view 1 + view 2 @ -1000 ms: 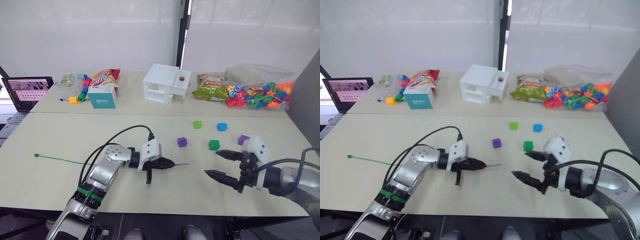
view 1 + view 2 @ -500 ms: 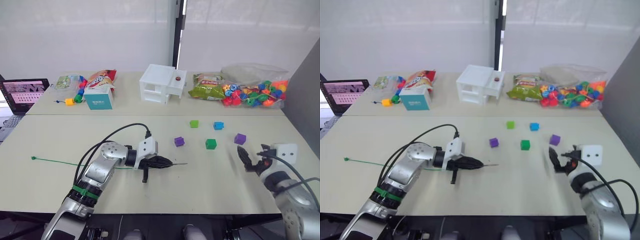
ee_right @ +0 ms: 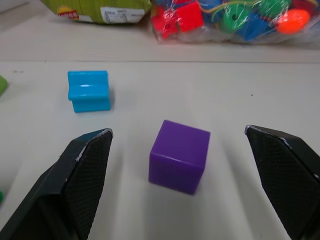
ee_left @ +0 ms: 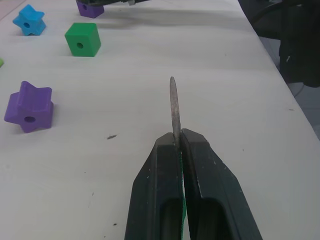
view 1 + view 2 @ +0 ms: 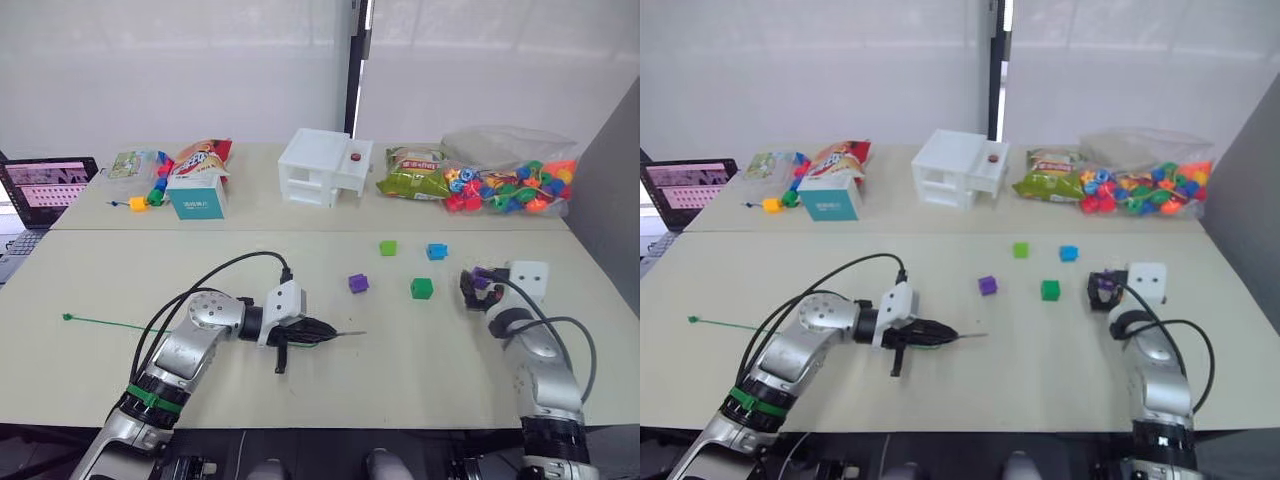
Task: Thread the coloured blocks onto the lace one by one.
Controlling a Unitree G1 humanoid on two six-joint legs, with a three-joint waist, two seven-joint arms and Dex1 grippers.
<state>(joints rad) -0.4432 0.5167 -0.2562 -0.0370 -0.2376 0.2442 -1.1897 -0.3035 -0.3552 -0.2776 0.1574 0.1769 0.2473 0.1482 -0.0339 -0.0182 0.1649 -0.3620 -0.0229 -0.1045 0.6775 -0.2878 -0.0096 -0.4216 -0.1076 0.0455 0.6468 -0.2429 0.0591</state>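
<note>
Left hand (image 4: pixel 176 145): black fingers (image 4: pixel 157 190) clenched on the lace (image 5: pixel 110 322), pinching the base of its silvery needle tip (image 4: pixel 173 107), which projects forward from the fingertips just above the table (image 5: pixel 400 380). The green cord trails back from this hand, along the forearm side, and ends in a small knot well behind it on the table surface. Ahead of the needle tip, and clear of it, lie a purple star-shaped block (image 4: pixel 29 106) nearest, a dark green cube (image 4: pixel 82 39) beyond it, and a blue star-shaped block (image 4: pixel 29 20) farther still. A light green block (image 5: pixel 388 247) sits beyond these, seen in the head view. Right hand (image 3: pixel 190 145): fingers (image 3: pixel 82 170) spread wide, released, holding nothing. A purple cube (image 3: pixel 179 156) stands on the table between the two fingers, touching neither. A blue block (image 3: pixel 89 91) lies beyond that cube, off to the side of one finger. Farther ahead of the right hand lie a clear bag of multicoloured beads (image 3: pixel 230 17) and a green snack packet (image 3: pixel 95 9). None of the blocks is on the lace.
</note>
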